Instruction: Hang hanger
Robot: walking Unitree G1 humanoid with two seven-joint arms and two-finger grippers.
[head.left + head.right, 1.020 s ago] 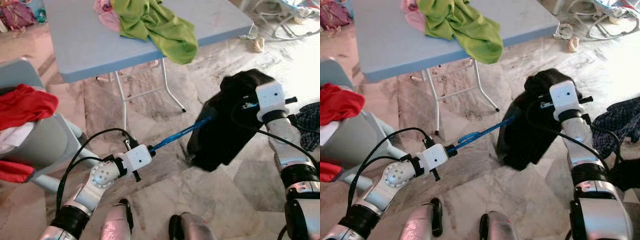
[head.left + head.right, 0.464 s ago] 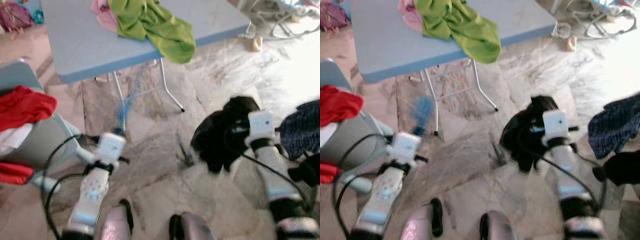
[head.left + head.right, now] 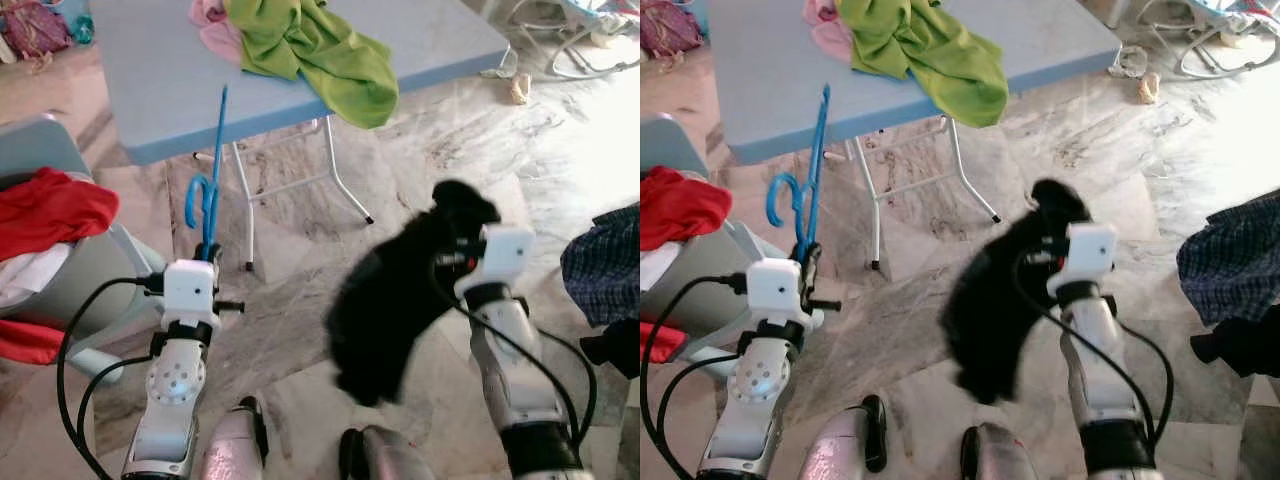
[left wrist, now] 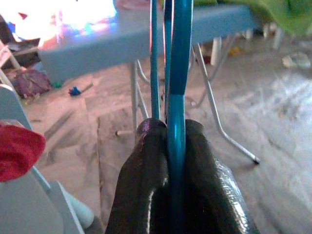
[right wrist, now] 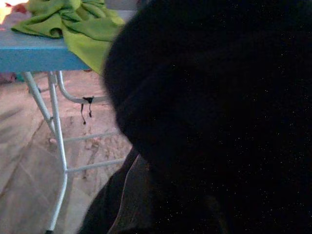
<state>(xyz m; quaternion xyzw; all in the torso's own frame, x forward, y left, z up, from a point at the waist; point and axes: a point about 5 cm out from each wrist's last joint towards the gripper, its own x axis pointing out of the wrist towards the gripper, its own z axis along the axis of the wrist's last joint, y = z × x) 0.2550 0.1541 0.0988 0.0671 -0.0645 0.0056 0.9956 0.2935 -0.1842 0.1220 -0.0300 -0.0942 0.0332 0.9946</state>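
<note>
Since 1 second ago the blue hanger (image 3: 208,180) has come out of the black garment (image 3: 395,290) and swung up: it then lay level between the 2 arms, and now it stands nearly upright above the left gripper (image 4: 168,141), hook end curling out to the left, long arm reaching up in front of the near edge of the blue table (image 3: 160,90). The left gripper's 2 black fingers are pinched tight on the hanger's rod, as the left wrist view shows. The right gripper (image 3: 470,255) has drawn in nearer the body; the garment drapes over it and hangs down to its left, so its fingers are closed on the cloth.

No rail or hook for hanging can be made out, so the step in hand is probably carrying the freed hanger to wherever it belongs. To do that well, keep the pinch firm so the rod cannot pivot, hold it upright clear of the table edge and the green cloth (image 3: 320,55), and keep the loaded right arm well apart.
</note>
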